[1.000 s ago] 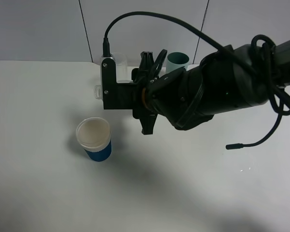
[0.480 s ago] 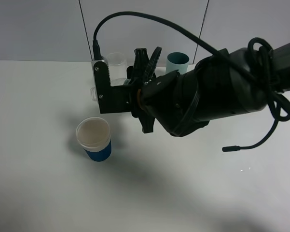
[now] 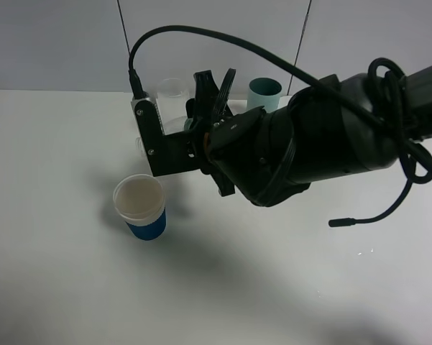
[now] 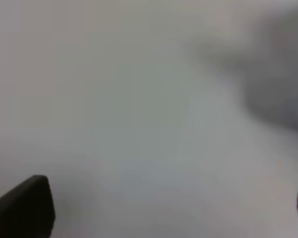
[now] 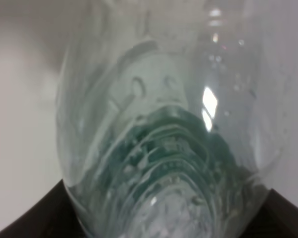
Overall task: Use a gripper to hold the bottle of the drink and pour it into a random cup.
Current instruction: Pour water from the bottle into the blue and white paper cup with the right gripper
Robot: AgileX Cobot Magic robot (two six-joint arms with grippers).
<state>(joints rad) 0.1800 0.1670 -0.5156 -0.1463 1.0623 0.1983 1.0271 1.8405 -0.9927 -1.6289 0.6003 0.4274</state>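
My right gripper point(image 3: 174, 141) reaches across to the left half of the table and is shut on the bottle of the drink. In the exterior high view only the bottle's clear end point(image 3: 139, 143) shows past the gripper, tipped sideways above and just behind the cup point(image 3: 139, 206). The cup is short, with a blue lower band, a white rim and a cream inside. In the right wrist view the bottle point(image 5: 163, 124) fills the picture, with its green-tinted, ridged base, between dark fingers point(image 5: 25, 220). My left gripper point(image 4: 163, 208) is open over bare table.
A tall clear glass point(image 3: 172, 90) and a teal-green cup point(image 3: 264, 92) stand at the back of the white table point(image 3: 57, 273), behind the right arm. A black cable loops over the arm, and one loose end point(image 3: 343, 222) hangs at the right.
My right gripper has stayed in place with the bottle and has turned further, tipping the bottle more towards the cup. The cup has not moved.
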